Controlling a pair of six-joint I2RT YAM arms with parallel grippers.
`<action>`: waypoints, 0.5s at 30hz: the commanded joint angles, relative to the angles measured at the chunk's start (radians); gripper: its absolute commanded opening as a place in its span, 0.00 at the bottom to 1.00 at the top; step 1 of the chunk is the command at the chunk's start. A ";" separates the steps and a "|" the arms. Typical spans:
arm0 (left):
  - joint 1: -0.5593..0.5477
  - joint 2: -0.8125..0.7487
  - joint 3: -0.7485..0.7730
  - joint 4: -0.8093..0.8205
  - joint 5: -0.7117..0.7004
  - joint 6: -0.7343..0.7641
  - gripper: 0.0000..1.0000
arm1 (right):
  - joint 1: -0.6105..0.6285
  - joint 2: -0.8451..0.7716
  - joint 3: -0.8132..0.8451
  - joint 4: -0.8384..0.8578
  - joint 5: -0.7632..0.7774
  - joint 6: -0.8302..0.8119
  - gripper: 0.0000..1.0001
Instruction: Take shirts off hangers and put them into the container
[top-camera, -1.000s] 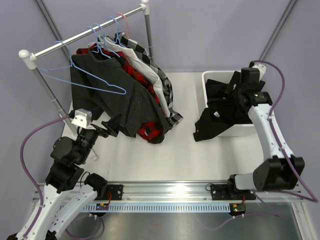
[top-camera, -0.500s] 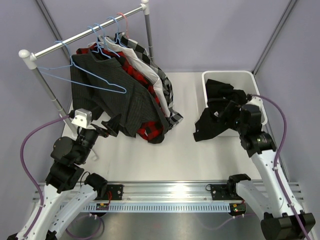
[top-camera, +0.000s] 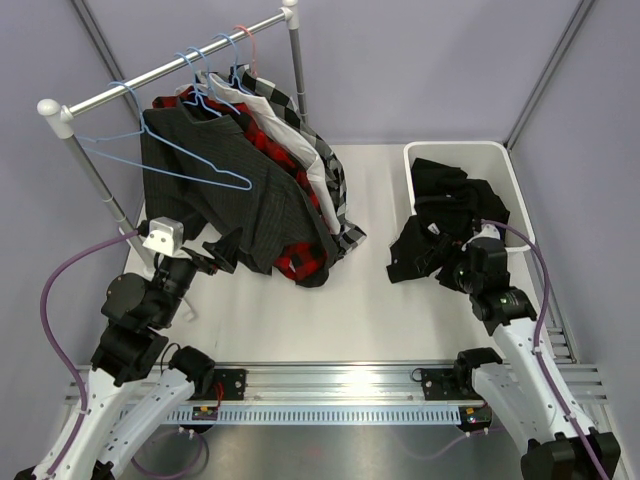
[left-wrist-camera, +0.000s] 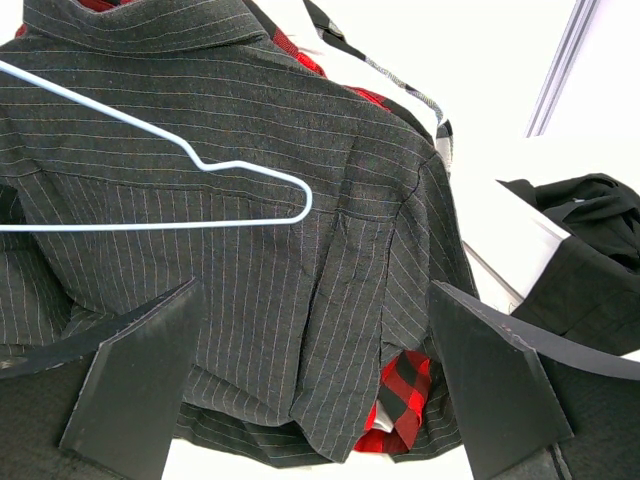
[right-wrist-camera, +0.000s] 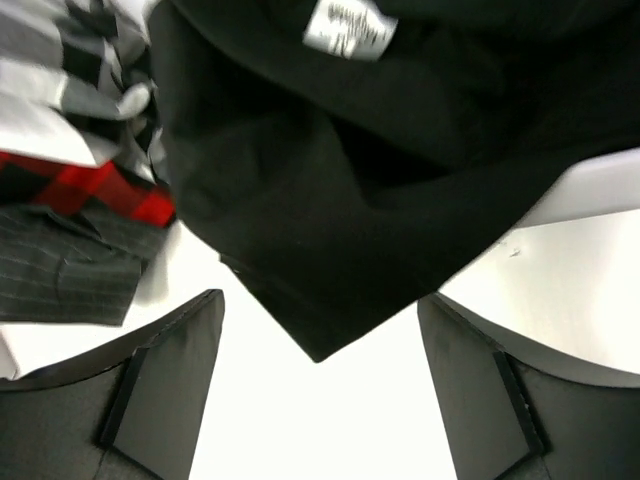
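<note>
Several shirts hang on the rack: a charcoal pinstriped shirt in front, then a red-black plaid one, a white one and a black-white checked one. An empty light-blue hanger hangs in front of the pinstriped shirt. A plain black shirt lies in the white container and spills over its near-left wall. My left gripper stands open just short of the pinstriped shirt's lower edge. My right gripper is open and holds nothing, just below the black shirt's drooping corner.
The rack's metal rail runs across the back left on two uprights, the nearer upright close to my left arm. A pink hanger hook sits at the rail's far end. Bare white table lies between rack and container.
My right arm has drawn back from above the container to its near-left corner, with open jaws now facing the black shirt's hanging corner. The left arm has not moved.
</note>
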 joint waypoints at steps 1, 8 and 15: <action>0.005 -0.001 -0.008 0.047 -0.021 0.012 0.99 | 0.004 0.008 -0.025 0.108 -0.093 0.038 0.85; 0.004 0.000 -0.008 0.048 -0.020 0.013 0.99 | 0.006 0.002 -0.075 0.196 -0.121 0.029 0.81; 0.005 0.000 -0.008 0.045 -0.021 0.013 0.99 | 0.006 0.019 -0.084 0.239 -0.147 0.037 0.69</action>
